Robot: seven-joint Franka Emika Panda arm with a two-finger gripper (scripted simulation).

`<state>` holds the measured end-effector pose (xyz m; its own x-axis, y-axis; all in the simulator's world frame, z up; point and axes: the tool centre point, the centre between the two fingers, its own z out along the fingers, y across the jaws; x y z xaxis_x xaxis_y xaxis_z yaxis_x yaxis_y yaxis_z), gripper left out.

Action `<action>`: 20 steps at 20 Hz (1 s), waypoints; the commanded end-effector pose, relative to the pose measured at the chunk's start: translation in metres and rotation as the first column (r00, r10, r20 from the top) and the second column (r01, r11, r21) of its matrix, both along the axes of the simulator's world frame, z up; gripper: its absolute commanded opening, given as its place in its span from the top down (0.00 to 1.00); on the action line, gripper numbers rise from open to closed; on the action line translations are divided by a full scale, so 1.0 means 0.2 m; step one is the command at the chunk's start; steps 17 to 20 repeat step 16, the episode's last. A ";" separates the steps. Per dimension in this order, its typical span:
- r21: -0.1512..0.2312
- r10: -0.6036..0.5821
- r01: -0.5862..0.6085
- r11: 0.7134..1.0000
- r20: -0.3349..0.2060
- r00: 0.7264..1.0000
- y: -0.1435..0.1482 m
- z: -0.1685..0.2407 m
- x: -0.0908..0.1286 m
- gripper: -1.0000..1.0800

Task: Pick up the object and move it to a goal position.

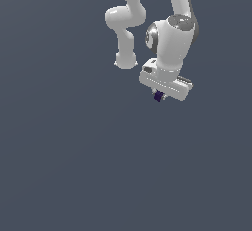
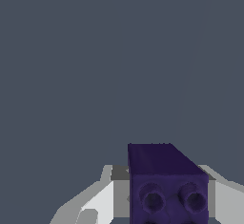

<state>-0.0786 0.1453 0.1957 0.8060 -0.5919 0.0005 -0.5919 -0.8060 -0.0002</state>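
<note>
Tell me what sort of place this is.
Likely a bare simulated test scene, not a real room: flat, featureless grey ground, a smoothly rendered white arm, and its gripper shut on a purple block.

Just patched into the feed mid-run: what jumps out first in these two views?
The white arm fills the upper middle of the exterior view against a plain grey-blue background, its gripper pointing down. A tiny dark purple block sits at the gripper's tip. In the wrist view that block looms large between the pale fingers, showing two round holes on its near face.
</note>
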 end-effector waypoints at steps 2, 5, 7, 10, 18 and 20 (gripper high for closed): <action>-0.001 -0.001 0.001 1.000 0.000 1.000 0.07 0.13 -0.07 1.00; -0.001 -0.001 0.001 1.000 0.000 1.000 0.13 0.22 -0.12 1.00; -0.001 -0.001 0.001 1.000 0.000 1.000 0.16 0.27 -0.15 1.00; -0.001 -0.001 0.001 1.000 0.000 1.000 0.19 0.32 -0.18 1.00; 0.000 -0.001 0.001 1.000 0.000 1.000 0.22 0.37 -0.20 1.00; 0.000 -0.001 0.001 1.000 0.000 1.000 0.22 0.37 -0.20 1.00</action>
